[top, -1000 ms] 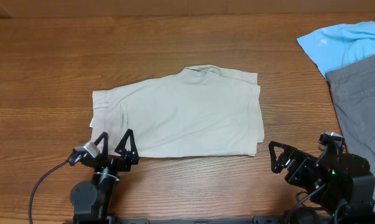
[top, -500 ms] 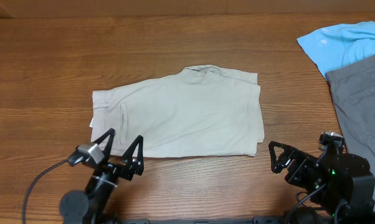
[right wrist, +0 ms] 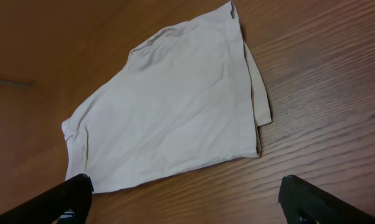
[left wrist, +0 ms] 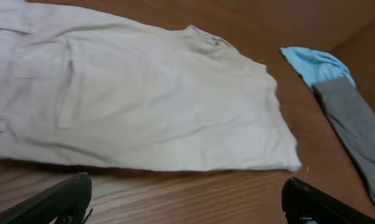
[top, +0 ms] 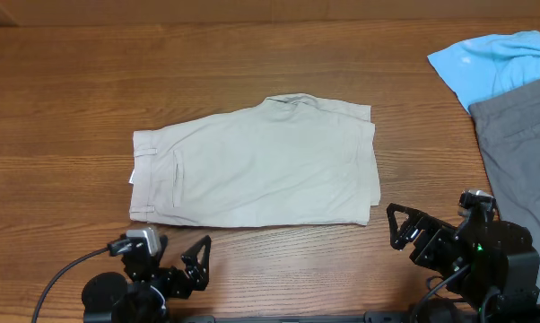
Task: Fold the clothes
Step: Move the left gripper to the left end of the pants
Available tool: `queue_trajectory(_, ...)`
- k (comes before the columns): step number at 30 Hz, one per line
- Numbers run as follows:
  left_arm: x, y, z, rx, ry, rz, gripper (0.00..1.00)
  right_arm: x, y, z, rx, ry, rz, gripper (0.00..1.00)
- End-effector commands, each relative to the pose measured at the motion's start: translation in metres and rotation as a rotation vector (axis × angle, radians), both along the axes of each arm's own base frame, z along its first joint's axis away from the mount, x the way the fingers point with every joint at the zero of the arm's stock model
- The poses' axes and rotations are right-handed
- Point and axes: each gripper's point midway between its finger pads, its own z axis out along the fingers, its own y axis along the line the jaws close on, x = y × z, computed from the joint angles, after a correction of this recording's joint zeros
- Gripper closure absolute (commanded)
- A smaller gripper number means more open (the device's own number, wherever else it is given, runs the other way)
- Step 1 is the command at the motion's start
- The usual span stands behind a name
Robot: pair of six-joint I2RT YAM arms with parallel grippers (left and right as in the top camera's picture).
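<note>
Near the lower left frame edge, the left gripper (top: 176,258), fingers spread, has backed off the light beige cotton shorts (top: 261,166) lying folded at centre, suggesting this fold is done; the right gripper (top: 394,226) also gapes.

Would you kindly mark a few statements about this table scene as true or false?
1. The beige shorts lie flat on the table, in neither pincer. True.
2. The left pincer is shut on the waistband. False: it is open, off the cloth, by the table's near edge.
3. A light blue shirt lies at the far right, touching a grey garment. True.
4. The right pincer rests on the grey garment. False: it is open over bare wood, right of the shorts.
</note>
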Motion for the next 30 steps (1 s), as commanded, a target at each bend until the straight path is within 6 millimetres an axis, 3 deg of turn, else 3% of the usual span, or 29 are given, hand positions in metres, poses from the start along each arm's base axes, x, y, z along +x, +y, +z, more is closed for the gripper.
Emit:
queue_trajectory(1, -0.007, -0.017, 0.012, -0.03, -0.033, -0.106, 0.0, 0.002, -0.001, 0.006, -0.001, -0.018, -0.012, 0.0)
queue_trajectory(9, -0.001, -0.015, 0.029, -0.013, -0.001, -0.107, 0.0, 0.002, -0.001, 0.006, -0.001, -0.018, -0.012, 0.0)
queue_trajectory(16, 0.028, 0.01, 0.086, 0.137, 0.086, -0.022, 0.0, 0.002, -0.001, 0.006, -0.001, -0.018, -0.012, 0.0)
queue_trajectory(20, 0.044, 0.011, 0.111, 0.154, 0.11, -0.037, 0.0, 0.002, -0.001, 0.006, -0.001, -0.018, -0.012, 0.0)
queue_trajectory(26, 0.053, 0.035, 0.073, 0.283, 0.294, 0.017, 0.0, 0.002, -0.001, 0.006, -0.001, -0.018, -0.012, 0.0)
queue_trajectory(30, 0.071, 0.046, 0.067, 0.292, 0.333, 0.075, 0.0, 0.002, -0.001, 0.006, -0.001, -0.018, -0.012, 0.0)
